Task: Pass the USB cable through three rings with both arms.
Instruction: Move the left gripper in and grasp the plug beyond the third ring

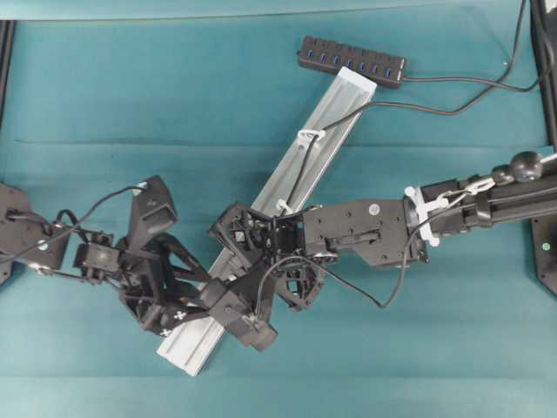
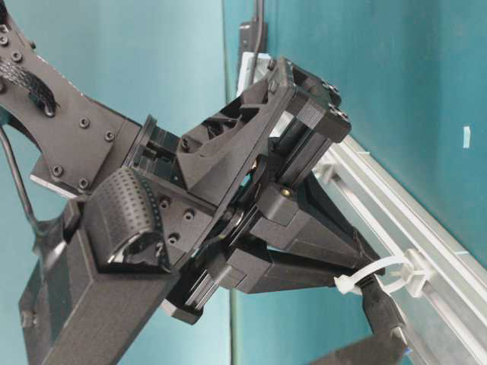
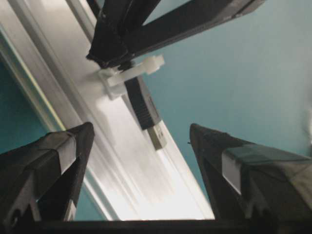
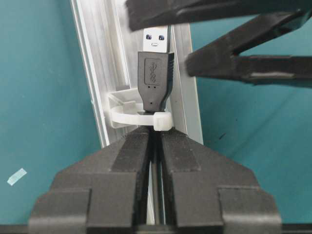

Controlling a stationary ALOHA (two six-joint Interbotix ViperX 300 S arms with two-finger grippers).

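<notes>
My right gripper (image 4: 155, 139), its black pointed jaws pressed together on the thin black USB cable (image 4: 156, 80), holds the metal-tipped plug just through a whitish translucent plastic ring (image 4: 141, 117) on the long grooved silver aluminium rail (image 4: 105, 63). At eight o'clock of the plug, my left gripper (image 3: 141, 146) hangs with its jaws spread wide, one on either side of the plug's metal tip and clear of it. Overhead, the cord runs up the rail through another ring (image 1: 310, 136) toward one o'clock.
</notes>
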